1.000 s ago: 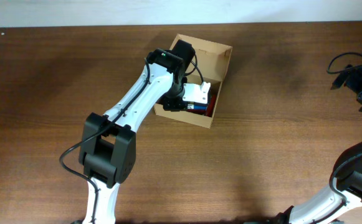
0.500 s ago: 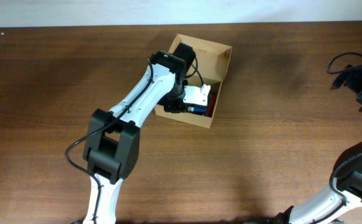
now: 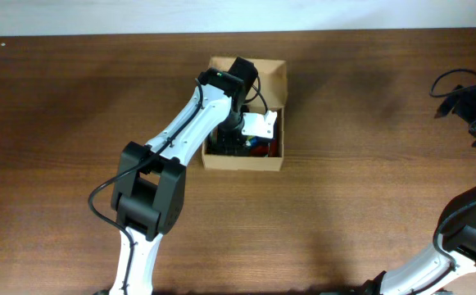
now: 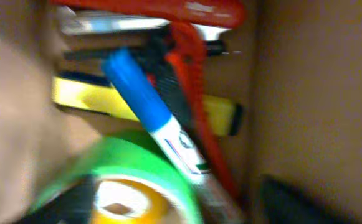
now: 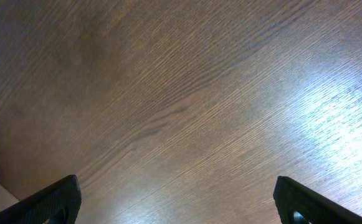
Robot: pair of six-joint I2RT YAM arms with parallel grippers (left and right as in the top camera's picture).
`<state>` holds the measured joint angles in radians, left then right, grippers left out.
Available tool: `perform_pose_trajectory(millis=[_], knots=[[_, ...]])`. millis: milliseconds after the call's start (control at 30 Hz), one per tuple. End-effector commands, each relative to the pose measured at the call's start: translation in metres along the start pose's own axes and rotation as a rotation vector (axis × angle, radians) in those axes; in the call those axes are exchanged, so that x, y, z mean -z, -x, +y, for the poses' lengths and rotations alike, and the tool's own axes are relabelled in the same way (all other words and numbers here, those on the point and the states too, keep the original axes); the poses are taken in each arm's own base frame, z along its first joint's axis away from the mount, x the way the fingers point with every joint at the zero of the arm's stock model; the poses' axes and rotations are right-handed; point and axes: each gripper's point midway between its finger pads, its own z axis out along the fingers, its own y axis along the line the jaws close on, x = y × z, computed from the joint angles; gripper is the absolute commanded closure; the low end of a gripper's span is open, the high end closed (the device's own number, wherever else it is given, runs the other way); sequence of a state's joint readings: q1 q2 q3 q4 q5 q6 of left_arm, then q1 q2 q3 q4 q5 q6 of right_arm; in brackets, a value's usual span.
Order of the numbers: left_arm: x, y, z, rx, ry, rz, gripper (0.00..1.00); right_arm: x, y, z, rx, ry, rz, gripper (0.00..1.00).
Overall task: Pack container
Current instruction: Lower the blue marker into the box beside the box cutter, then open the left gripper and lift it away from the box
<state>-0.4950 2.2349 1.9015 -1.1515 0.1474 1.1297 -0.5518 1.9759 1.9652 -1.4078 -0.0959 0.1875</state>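
One box (image 3: pixel 242 161) sits near the table's (image 3: pixel 344 213) far edge, midway along. Inside lie one blue marker (image 4: pixel 146 99), one yellow highlighter (image 4: pixel 90 102), one green tape roll (image 4: pixel 137 158) and one red-handled tool (image 4: pixel 191 81), all blurred. The left gripper (image 4: pixel 168 205) is down in the box, jaws wide apart, gripping nothing. The right gripper (image 5: pixel 176 199), near the right edge, is wide open and empty. The table is dark brown wood; a pale wall (image 3: pixel 221 16) runs behind.
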Motion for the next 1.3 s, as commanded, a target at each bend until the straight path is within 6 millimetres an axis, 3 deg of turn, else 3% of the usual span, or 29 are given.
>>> perform_pose_trajectory(millis=[0,100,233,300,333,567,667,767,867,967,1100,1267], knots=[[0.001,0.012,0.007,0.046,0.018,-0.034,0.0,-0.004,0.0,0.0,-0.004,-0.004,0.009,0.01],[0.008,0.017,0.013,0.069,0.041,-0.048,0.02,-0.004,0.0,0.0,-0.004,-0.004,0.009,0.01],[0.019,0.024,0.022,0.103,0.075,-0.068,0.52,-0.004,0.0,0.0,-0.004,-0.004,0.009,0.01],[0.025,0.027,0.028,0.138,0.095,-0.081,0.93,-0.004,0.0,0.0,-0.004,-0.004,0.009,0.01],[0.03,0.029,0.031,0.161,0.108,-0.09,0.98,-0.004,0.0,0.0,-0.004,-0.004,0.009,0.01],[0.082,0.04,0.066,0.338,0.271,-0.128,0.98,-0.004,0.0,0.0,-0.004,-0.004,0.009,0.01],[0.122,0.037,0.091,0.472,0.425,-0.141,0.98,-0.004,0.0,0.0,-0.004,-0.004,0.009,0.0],[0.175,0.03,0.112,0.648,0.601,-0.184,0.98,-0.004,0.0,0.0,-0.004,-0.004,0.009,0.01],[0.226,0.015,0.123,0.815,0.743,-0.254,0.98,-0.004,0.0,0.0,-0.004,-0.004,0.009,0.01],[0.264,-0.002,0.127,0.911,0.828,-0.308,0.98,-0.004,0.0,0.0,-0.004,-0.004,0.009,0.01],[0.287,-0.024,0.13,0.969,0.877,-0.335,0.98,-0.004,0.001,0.0,-0.003,-0.003,0.005,0.01],[0.297,-0.066,0.138,1.101,0.931,-0.318,0.98,-0.004,0.003,0.0,-0.003,-0.001,-0.003,0.01]])
